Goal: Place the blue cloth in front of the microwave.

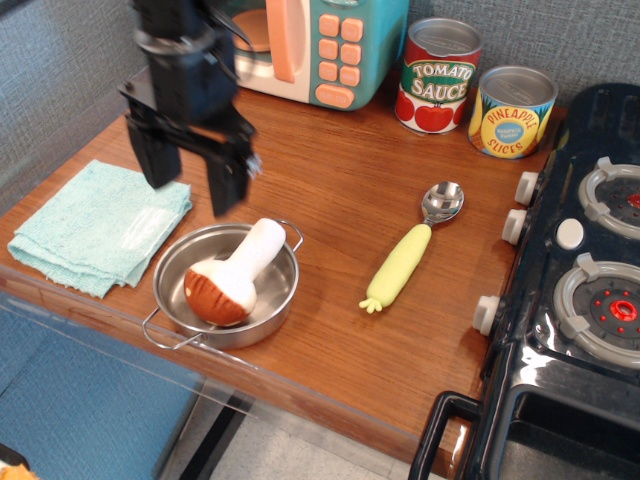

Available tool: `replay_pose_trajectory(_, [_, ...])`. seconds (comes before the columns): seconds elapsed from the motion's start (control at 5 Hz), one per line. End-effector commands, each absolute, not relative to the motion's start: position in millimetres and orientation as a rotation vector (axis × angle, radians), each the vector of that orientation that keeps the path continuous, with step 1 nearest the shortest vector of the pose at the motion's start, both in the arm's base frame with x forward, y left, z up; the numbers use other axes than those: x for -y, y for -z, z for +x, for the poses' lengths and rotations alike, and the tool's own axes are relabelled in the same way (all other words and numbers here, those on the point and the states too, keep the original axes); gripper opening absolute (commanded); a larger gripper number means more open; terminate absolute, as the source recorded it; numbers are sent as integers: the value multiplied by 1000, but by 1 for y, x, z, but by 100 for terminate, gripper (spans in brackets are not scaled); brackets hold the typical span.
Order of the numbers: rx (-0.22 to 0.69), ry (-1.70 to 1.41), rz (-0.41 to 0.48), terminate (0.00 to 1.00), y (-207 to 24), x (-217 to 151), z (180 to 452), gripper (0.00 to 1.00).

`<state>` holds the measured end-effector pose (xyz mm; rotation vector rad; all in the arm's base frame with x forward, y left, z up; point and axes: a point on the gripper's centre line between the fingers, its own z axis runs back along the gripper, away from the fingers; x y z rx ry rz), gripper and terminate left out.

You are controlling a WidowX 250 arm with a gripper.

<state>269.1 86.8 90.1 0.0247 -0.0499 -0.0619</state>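
The blue cloth (98, 227) lies folded flat at the table's front left corner. The microwave (330, 45) stands at the back, teal with peach buttons and door handle, partly hidden by my arm. My gripper (190, 184) is open and empty, fingers pointing down, hovering above the table just right of the cloth's far right edge and left of the pan's rim.
A steel pan (172, 272) holding a toy mushroom (233, 277) sits right of the cloth. A yellow-handled spoon (408, 251) lies mid-table. Tomato sauce can (437, 76) and pineapple can (512, 111) stand at the back. A toy stove (580, 280) fills the right side.
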Motion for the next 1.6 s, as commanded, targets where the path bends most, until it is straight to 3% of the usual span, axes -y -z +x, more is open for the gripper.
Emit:
replay_pose_trajectory(0.0, [57,35,127,0,-82,-150,251,100])
replay_pose_trajectory(0.2, [36,-7,172,0,-64,-168,245,100])
replay_pose_trajectory(0.4, [-41,-59,216,0,-42,-180,243,100])
replay_pose_trajectory(0.8, [-73,-102,194,0,-1,-187,252,100])
replay_pose_trajectory(1.2, [73,-41,135,0,0,-192,329,100])
replay_pose_trajectory(1.4, [124,58,88,0,4,-170,374,100])
